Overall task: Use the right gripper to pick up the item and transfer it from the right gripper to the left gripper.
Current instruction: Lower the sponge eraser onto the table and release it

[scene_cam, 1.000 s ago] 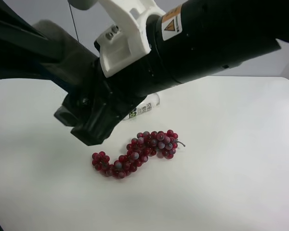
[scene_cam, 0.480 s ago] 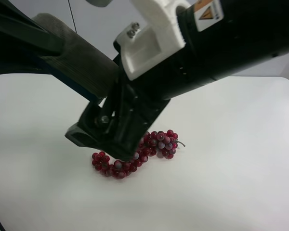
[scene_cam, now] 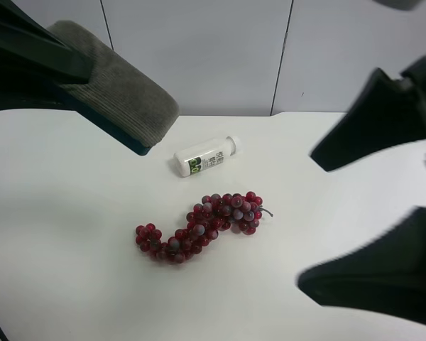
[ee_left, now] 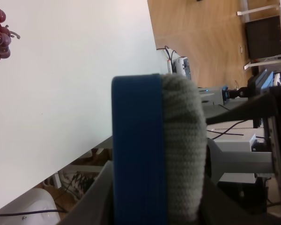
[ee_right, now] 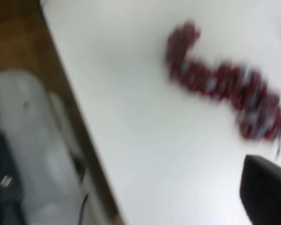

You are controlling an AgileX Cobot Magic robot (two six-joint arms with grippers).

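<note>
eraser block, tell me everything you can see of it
The eraser block is rounded, with a thin blue base and a thicker grey, ribbed, felt-like pad. It is off the table, clamped in the left gripper, with one of the fingers on the blue face and the other on the felt. In the exterior high view it hangs tilted, felt side up.

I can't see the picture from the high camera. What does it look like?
The left gripper, at upper left, holds the grey-topped, blue-based item above a white table. A white bottle lies on its side mid-table, with a string of dark red grapes nearer the camera. At right, the right gripper, black and blurry, hangs open and empty.
</note>
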